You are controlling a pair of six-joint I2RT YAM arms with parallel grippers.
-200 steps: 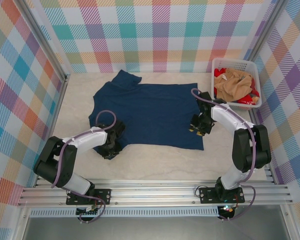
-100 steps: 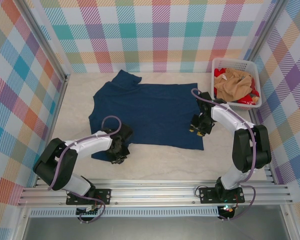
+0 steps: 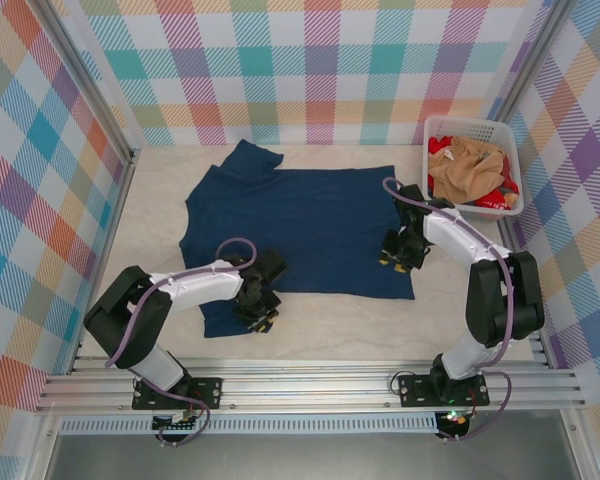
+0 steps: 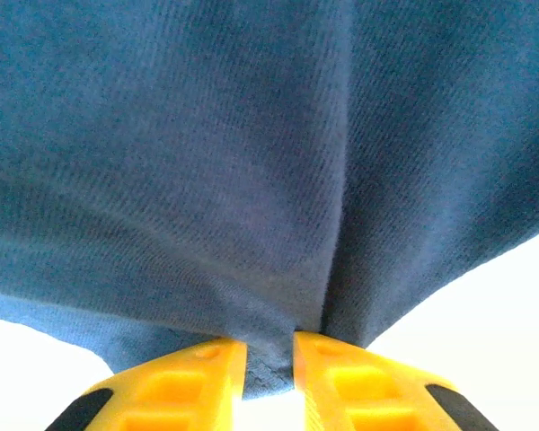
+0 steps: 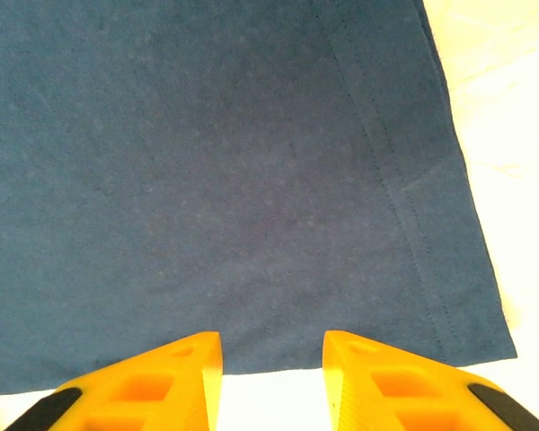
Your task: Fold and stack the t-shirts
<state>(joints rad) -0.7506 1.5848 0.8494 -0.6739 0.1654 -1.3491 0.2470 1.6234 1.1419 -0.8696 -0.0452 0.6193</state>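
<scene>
One t-shirt (image 4: 251,180) (navy) between left jaws.

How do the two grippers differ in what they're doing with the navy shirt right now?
The left gripper pinches a bunched fold of the navy t-shirt; the right gripper has its jaws apart over the flat hem, gripping nothing. Cloth puckers at the left gripper, lies smooth at the right gripper. Both sit at the shirt's near edge.
</scene>
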